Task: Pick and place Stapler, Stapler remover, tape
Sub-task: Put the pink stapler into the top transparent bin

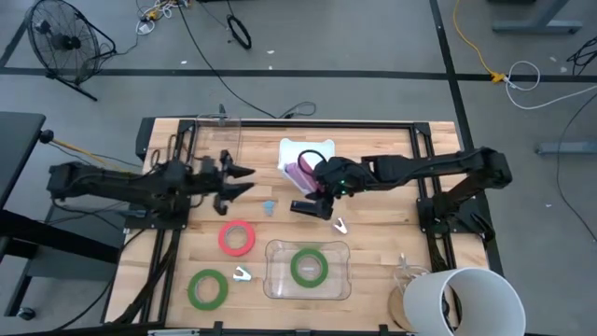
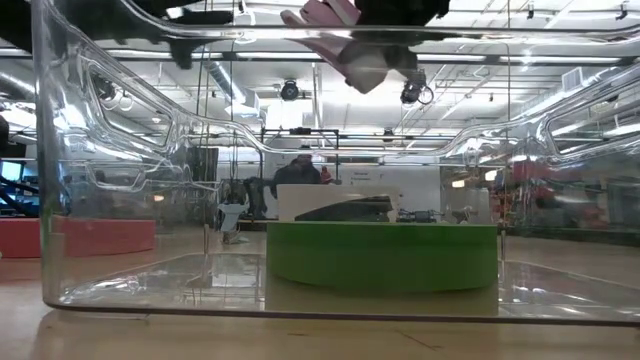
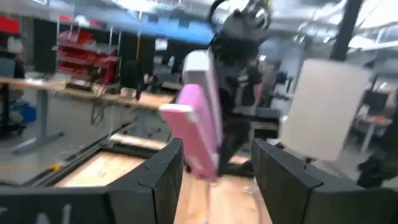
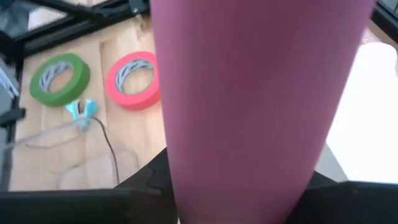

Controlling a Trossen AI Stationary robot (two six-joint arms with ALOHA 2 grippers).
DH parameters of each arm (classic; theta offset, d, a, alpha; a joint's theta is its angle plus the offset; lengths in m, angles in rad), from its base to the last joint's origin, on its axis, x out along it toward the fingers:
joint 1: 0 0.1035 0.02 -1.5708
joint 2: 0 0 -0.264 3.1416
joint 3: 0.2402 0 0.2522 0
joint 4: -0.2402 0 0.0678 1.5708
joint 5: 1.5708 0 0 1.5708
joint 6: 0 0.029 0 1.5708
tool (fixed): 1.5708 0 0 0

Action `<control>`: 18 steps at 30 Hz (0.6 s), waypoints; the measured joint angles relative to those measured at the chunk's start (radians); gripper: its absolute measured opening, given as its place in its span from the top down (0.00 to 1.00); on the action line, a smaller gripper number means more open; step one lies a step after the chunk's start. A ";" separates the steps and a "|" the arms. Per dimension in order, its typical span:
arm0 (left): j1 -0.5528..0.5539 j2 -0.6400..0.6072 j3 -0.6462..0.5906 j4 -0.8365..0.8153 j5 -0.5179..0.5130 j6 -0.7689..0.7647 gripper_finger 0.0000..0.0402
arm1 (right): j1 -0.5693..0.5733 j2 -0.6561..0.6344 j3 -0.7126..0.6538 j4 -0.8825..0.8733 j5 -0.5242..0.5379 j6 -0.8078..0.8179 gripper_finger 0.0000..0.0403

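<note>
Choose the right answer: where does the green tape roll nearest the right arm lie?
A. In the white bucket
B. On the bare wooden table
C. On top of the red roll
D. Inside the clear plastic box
D: the green tape roll lies flat inside the clear plastic box, with the box walls around it.

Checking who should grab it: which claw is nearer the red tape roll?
Left. The left claw is just above the red tape roll in the high view; the right claw, holding the pink stapler, sits farther off.
</note>
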 joint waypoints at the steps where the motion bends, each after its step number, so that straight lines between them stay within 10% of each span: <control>1: 0.010 0.044 0.025 -0.004 0.000 0.006 0.52 | 0.001 0.000 0.000 0.002 -0.001 -0.013 0.64; 18: 0.086 0.426 0.304 0.078 0.231 0.017 0.52 | 0.007 -0.002 -0.006 0.033 -0.034 -0.159 0.64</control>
